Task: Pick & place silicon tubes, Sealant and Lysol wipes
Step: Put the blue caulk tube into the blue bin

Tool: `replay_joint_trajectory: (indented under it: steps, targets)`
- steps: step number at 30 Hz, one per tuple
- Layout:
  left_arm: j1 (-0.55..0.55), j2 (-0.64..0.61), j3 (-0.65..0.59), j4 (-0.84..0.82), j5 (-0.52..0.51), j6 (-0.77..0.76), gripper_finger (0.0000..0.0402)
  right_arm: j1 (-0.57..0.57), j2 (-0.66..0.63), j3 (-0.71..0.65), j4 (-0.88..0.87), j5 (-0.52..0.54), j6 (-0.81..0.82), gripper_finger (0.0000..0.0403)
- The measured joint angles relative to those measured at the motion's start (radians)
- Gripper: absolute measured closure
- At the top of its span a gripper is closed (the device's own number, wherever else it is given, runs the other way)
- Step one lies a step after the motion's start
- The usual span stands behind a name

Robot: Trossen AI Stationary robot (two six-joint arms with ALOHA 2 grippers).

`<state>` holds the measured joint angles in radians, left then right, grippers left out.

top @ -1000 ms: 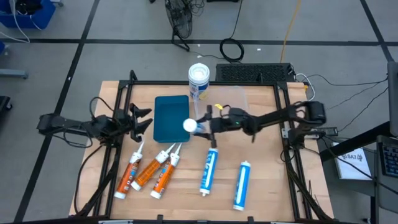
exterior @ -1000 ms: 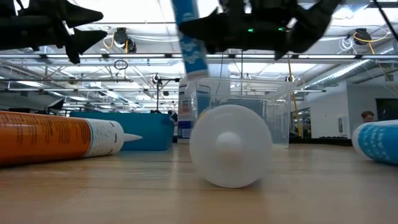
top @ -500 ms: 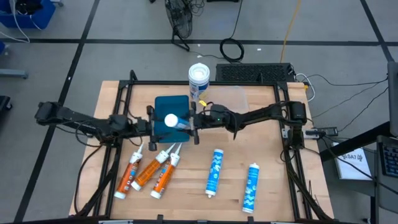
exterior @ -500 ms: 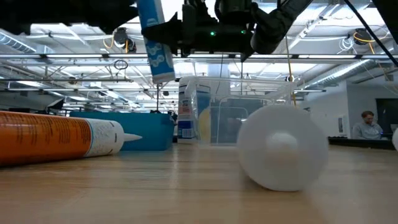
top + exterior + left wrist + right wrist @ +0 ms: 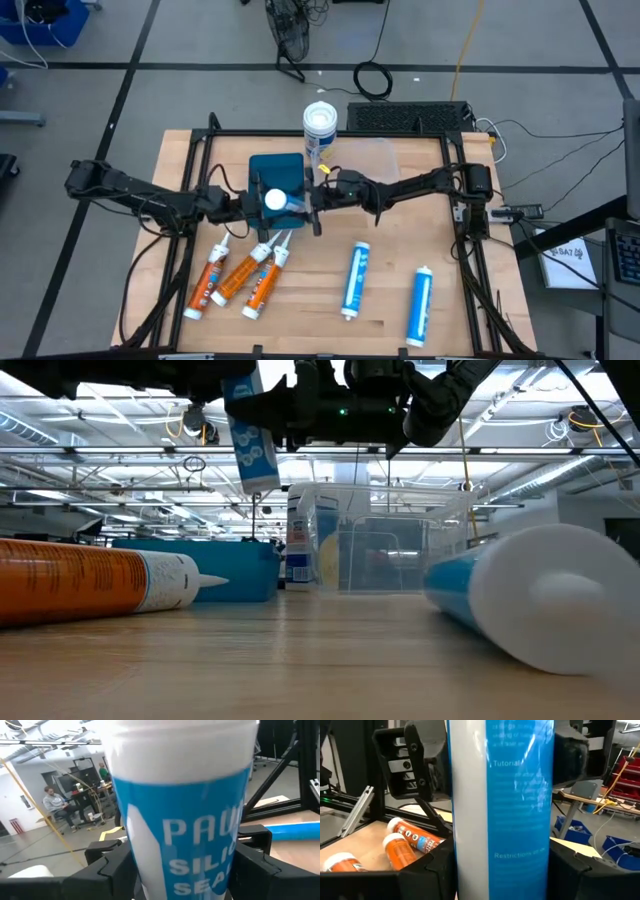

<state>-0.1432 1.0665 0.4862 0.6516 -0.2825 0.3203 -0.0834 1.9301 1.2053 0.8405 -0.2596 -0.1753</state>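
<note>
Pinching a blue silicone tube [image 5: 276, 199] from the right, the right pincer [image 5: 308, 201] held it upright above the desk [image 5: 400, 250], over the near edge of a teal tray [image 5: 272, 175]. The left pincer [image 5: 246, 203] reached it from the other side, its fingers flanking the tube (whether they pressed it I cannot tell). Three orange tubes [image 5: 238, 279] lay near the desk's left front, two blue tubes [image 5: 386, 289] to the right. The Lysol wipes [image 5: 320, 128] stood at the far edge.
</note>
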Motion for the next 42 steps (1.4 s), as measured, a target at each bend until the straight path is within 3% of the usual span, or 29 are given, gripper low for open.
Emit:
replay_joint_trajectory:
  steps: [22,27,35,37,42]
  targets:
    - [0.000,-0.030,0.001,0.007,-0.004,-0.041,0.0149,-0.001,0.000,0.000,0.000,-0.002,-0.009,0.0200]
    - [0.000,-0.030,0.001,0.007,-0.002,-0.025,0.0184,-0.001,0.000,0.000,-0.003,-0.002,-0.026,0.0201]
    - [0.000,-0.030,0.001,0.007,0.013,0.030,0.0184,-0.001,-0.001,0.000,-0.010,-0.003,-0.043,0.0202]
    - [0.001,-0.030,0.001,0.006,0.018,0.038,0.0184,-0.001,-0.001,0.000,-0.012,0.002,-0.031,0.0183]
    - [0.001,-0.030,0.000,-0.004,0.016,0.082,0.0184,0.002,-0.001,0.000,-0.016,0.067,0.015,0.0076]
